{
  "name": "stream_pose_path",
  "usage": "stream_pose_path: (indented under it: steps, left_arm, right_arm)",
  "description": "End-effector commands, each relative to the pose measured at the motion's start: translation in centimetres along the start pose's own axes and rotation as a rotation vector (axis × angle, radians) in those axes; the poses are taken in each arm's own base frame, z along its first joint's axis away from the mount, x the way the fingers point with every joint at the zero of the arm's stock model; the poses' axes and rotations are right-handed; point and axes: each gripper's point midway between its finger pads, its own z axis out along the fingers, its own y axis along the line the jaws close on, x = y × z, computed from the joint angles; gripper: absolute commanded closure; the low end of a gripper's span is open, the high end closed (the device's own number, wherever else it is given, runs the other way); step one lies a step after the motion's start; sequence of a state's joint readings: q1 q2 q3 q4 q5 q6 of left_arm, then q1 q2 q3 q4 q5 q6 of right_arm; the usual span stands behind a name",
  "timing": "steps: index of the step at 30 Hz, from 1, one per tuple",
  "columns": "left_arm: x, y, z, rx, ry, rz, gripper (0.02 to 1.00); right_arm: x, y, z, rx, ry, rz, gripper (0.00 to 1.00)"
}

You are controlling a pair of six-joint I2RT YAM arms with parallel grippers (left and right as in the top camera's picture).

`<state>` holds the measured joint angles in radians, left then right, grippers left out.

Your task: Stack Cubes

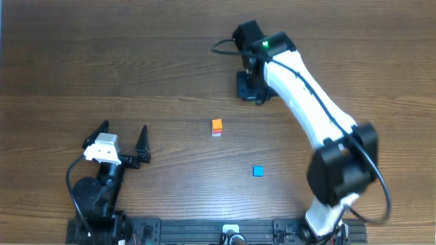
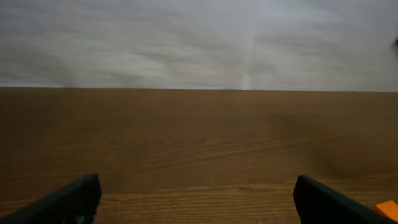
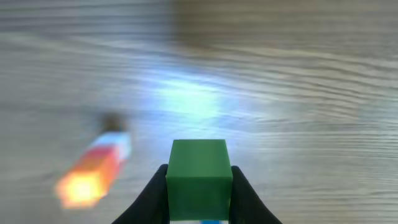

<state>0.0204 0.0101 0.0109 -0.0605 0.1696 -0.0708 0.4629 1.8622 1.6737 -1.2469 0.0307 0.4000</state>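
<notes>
The right arm rises from its base at 5 o'clock on the table (image 1: 82,54) and stretches long toward 12, elbow bent near the base, the white forearm slanting up and leftward past the middle. The right gripper (image 1: 249,87) shows at about 1 o'clock of the orange cube (image 1: 216,124). In its wrist view the right gripper (image 3: 199,202) is clenched on a green cube (image 3: 199,174), one dark finger (image 3: 152,199) pressed against each side face and the cube's top flush and level. The cube hangs above bare wood, with the orange cube (image 3: 92,174) blurred and off to one side, not beneath it.

The orange cube sits near the table's centre, and a pale sliver shows at its 6 o'clock edge; what that is cannot be told. A blue cube (image 1: 257,171) lies alone between 4 and 5 o'clock of it, well apart.

The left arm is folded low over its base at 7 o'clock. The left gripper (image 1: 124,138) points toward 12, its fingers spread wide and holding nothing, at 9 o'clock of the orange cube. In its wrist view the left gripper (image 2: 199,211) is close over the wood.
</notes>
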Motion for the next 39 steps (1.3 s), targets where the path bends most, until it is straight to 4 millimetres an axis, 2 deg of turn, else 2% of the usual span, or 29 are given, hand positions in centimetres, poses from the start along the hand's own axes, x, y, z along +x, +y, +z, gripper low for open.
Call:
stream_pose_path:
  steps: [1, 3, 5, 13, 18, 32, 39]
  left_arm:
    - [0.1, -0.1, 0.0, 0.007, -0.001, 0.014, 0.018]
    - [0.1, -0.1, 0.0, 0.007, -0.001, 0.014, 0.02]
    - [0.1, -0.1, 0.0, 0.007, -0.001, 0.014, 0.018]
    - [0.1, -0.1, 0.0, 0.007, -0.001, 0.014, 0.018]
    - [0.1, -0.1, 0.0, 0.007, -0.001, 0.014, 0.018]
    - [0.1, -0.1, 0.0, 0.007, -0.001, 0.014, 0.018]
    - [0.1, -0.1, 0.0, 0.007, -0.001, 0.014, 0.018]
  right_arm:
    - [4.2, 6.4, -4.6, -0.035, -0.083, -0.059, 0.991]
    - [5.8, 8.6, -4.5, -0.042, -0.072, -0.083, 0.989]
    - [6.5, 9.5, -3.9, -0.034, -0.059, -0.081, 0.989]
    - [5.6, 8.6, -1.0, 0.025, -0.005, -0.032, 0.989]
    - [5.2, 8.8, 0.3, 0.037, 0.003, -0.028, 0.989]
    - [5.2, 8.9, 3.4, 0.082, 0.051, -0.022, 0.996]
    - [5.2, 9.0, 4.0, 0.09, 0.056, -0.016, 0.989]
